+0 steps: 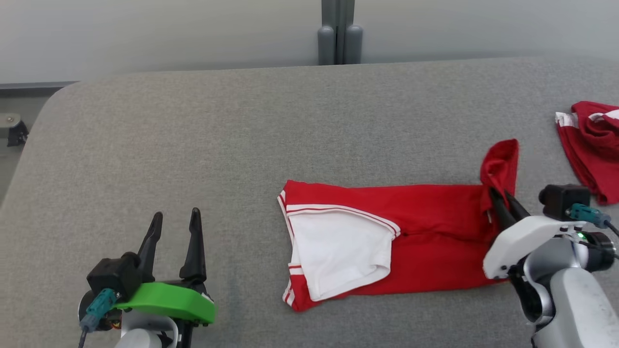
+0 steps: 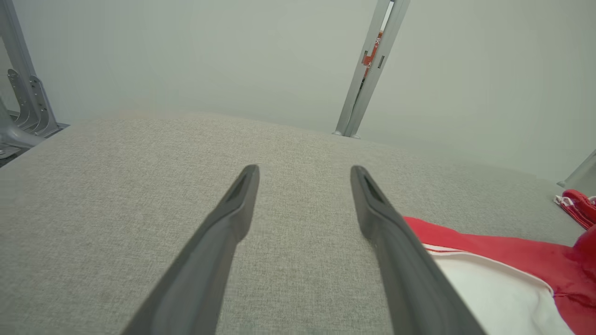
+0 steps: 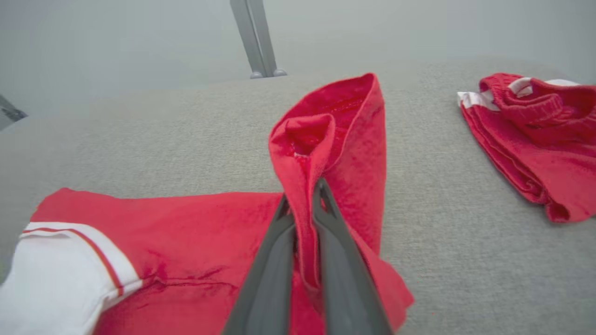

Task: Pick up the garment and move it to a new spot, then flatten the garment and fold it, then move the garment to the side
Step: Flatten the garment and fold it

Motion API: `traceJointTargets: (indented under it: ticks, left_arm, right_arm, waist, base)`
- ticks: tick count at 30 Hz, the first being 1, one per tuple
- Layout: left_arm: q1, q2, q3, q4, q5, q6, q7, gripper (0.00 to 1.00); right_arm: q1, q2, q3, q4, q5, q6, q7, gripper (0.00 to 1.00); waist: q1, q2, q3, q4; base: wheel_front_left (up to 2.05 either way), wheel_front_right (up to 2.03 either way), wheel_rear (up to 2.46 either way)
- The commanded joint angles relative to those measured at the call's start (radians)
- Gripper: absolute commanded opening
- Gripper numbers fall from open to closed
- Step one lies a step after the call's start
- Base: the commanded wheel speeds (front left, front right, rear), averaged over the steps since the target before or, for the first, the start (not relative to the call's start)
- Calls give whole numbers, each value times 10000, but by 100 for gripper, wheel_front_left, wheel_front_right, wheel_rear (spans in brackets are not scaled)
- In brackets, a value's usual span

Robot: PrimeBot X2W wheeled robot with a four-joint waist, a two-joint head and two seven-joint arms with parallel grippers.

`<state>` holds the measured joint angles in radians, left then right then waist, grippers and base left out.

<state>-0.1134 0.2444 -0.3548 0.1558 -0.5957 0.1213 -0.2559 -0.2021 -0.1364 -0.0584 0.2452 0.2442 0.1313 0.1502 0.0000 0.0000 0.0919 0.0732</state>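
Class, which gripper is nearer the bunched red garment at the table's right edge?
Right. The right gripper, shut on the flat garment, is just left of the bunched garment; the left gripper is far left.

Grey cloth counter lying under soft, even light before a bare pale wall

The counter (image 1: 193,145), covered in woven grey fabric, is stretching across most of the head view, its far edge running straight and its corner rounding off at 10 o'clock. Behind it a plain, pale grey wall (image 1: 145,34) is rising, with the diffuse light casting no hard shadows on it. At 12 o'clock a grey metal post (image 1: 339,34) is standing upright against the wall, two rounded grey pieces flanking its foot just behind the counter's edge. At 9 o'clock, past the rounded corner, a dark ledge (image 1: 34,85) is running along the wall's foot and a small dark bracket (image 1: 13,130) is sitting below it. In the left wrist view, grey metal frame legs (image 2: 23,102) are standing at 10 o'clock, off the counter's end.
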Motion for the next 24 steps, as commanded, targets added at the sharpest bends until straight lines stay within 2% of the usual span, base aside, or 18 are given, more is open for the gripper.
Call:
traceJointTargets:
  ticks: [1, 9, 15, 21, 22, 23, 24]
  left_arm:
    - [-26, 1, 38, 31, 132, -63, -35, 100]
    - [76, -138, 62, 59, 210, -158, -87, 100]
    - [89, -260, 101, 124, 241, -260, -95, 100]
    - [85, -358, 177, 167, 280, -317, -96, 100]
    - [88, -382, 195, 177, 290, -327, -98, 100]
    - [91, -400, 211, 185, 297, -332, -99, 100]
    - [100, -419, 231, 193, 312, -343, -100, 100]
  right_arm:
    - [185, 120, 363, -373, 115, -11, 70, 0]
    - [354, 621, 2124, -1322, 624, -11, 300, 0]
    - [67, 798, 2986, -891, 879, -11, 374, 0]
    - [-220, 838, 3466, -126, 1022, -11, 272, 0]
    - [-286, 843, 3504, 59, 1066, -11, 217, 5]
    - [-331, 844, 3549, 198, 1118, -11, 198, 25]
    - [-409, 849, 3632, 338, 1166, -11, 118, 56]
  waist:
    - [0, 0, -79, 461]
    - [0, 0, -41, 1433]
    - [0, 0, 7, 1873]
    - [0, 0, 41, 2013]
    - [0, 0, 51, 2012]
    - [0, 0, 57, 2007]
    - [0, 0, 62, 1996]
  base:
    - [0, 0, 0]
    - [0, 0, 0]
    - [0, 0, 0]
    - [0, 0, 0]
    - [0, 0, 0]
    - [0, 0, 0]
    - [0, 0, 0]
